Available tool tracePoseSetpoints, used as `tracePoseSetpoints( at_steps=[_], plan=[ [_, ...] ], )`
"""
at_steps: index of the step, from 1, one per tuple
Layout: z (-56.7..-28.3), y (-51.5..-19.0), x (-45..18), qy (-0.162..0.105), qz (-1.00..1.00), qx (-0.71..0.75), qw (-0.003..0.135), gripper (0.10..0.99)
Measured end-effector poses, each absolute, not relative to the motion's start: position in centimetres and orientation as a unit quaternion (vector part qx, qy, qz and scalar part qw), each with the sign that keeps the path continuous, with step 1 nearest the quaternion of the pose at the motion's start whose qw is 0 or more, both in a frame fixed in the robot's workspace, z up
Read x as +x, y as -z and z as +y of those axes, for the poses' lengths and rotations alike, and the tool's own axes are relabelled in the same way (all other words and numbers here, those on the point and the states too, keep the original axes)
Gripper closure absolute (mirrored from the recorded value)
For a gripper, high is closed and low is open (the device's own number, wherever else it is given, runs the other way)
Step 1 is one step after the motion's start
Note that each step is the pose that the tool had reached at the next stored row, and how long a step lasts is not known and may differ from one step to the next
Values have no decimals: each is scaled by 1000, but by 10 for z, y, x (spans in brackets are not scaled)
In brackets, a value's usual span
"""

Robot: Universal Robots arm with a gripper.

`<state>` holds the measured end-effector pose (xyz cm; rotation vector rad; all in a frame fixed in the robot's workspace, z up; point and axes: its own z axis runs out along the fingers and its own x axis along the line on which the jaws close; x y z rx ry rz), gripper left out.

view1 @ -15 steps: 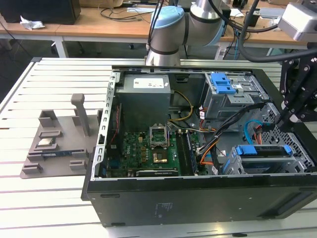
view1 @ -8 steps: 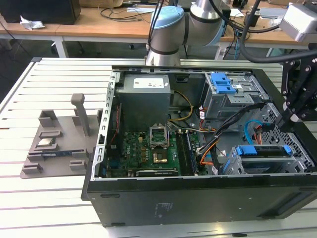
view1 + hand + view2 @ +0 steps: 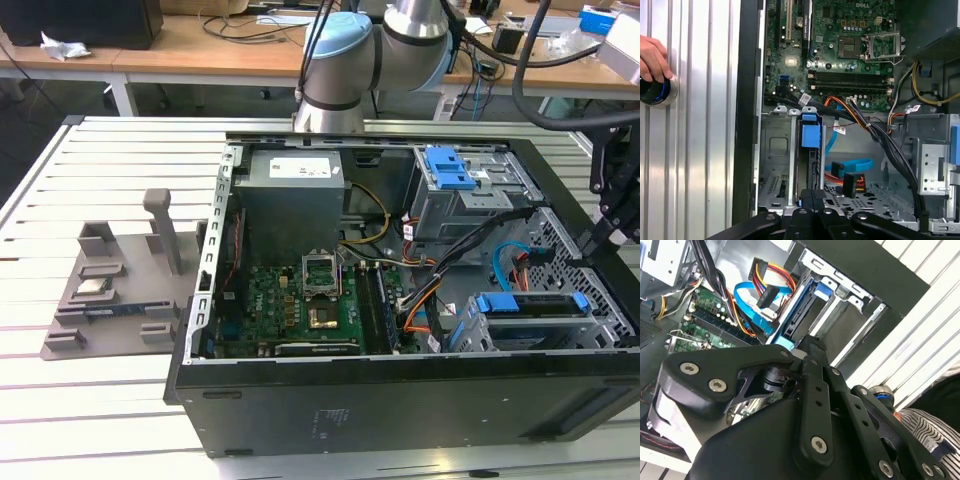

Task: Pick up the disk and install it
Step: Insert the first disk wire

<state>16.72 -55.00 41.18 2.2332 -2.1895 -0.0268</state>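
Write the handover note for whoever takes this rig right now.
Pincer: low over the drive cage, at the disk's outer edge; it is shut.
Disk: on edge in the cage, inside the open computer case.
Done: disk is in its bay.
Left: full seating cannot be judged; check it.
Note: a person's hand rests on a round knob on the table.

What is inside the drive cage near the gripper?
The disk stands on edge in the drive cage, its blue frame showing. The gripper covers its lower end; its connectors are hidden.
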Motion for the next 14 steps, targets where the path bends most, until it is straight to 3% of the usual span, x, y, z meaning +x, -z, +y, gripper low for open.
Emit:
tracePoseSetpoints(
  at_steps=[14],
  plan=[
    [-534,-394,184,8,-700,714,8,980]
  ],
)
